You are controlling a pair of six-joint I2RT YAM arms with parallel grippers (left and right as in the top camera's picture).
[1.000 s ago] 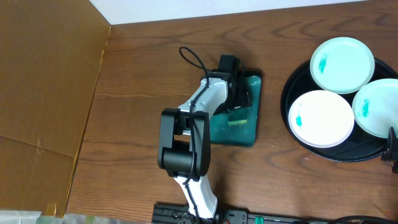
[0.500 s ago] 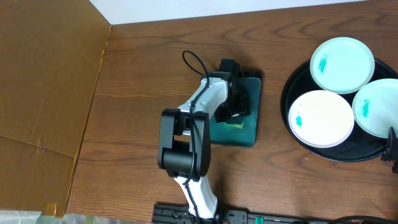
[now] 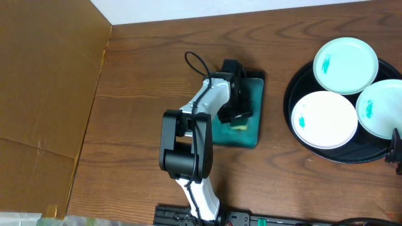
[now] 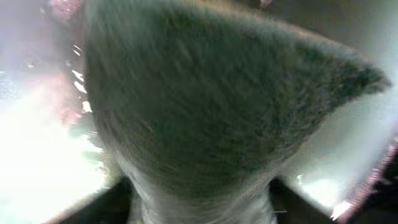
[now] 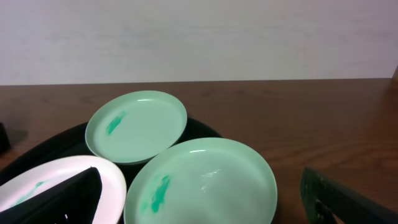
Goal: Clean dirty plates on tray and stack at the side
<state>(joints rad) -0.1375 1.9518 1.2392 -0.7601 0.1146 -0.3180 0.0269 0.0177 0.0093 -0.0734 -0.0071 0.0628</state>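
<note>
My right jaws stand wide apart, gripping nothing, at the rim of the tray (image 3: 352, 154). Just ahead of them lies the nearest dirty plate (image 5: 199, 180). The second dirty plate (image 5: 43, 186) is ahead-left and the third dirty plate (image 5: 137, 124) farther ahead. All three are smeared teal and lie in the tray. My left jaws, whose state I cannot tell, are low over the teal tray (image 3: 251, 137) on the bench (image 3: 138, 75), with a sponge (image 3: 237, 125) just beneath.

the left wrist view is all blur: a grey-green fuzzy mass (image 4: 211, 106) fills it, unidentifiable. overhead, the left gripper (image 3: 237, 118) hides its own jaws and most of a small yellowish thing (image 3: 240, 126). the large round black tray (image 3: 317, 152) and rightmost small white plate (image 3: 380, 108) run off the right edge.
</note>
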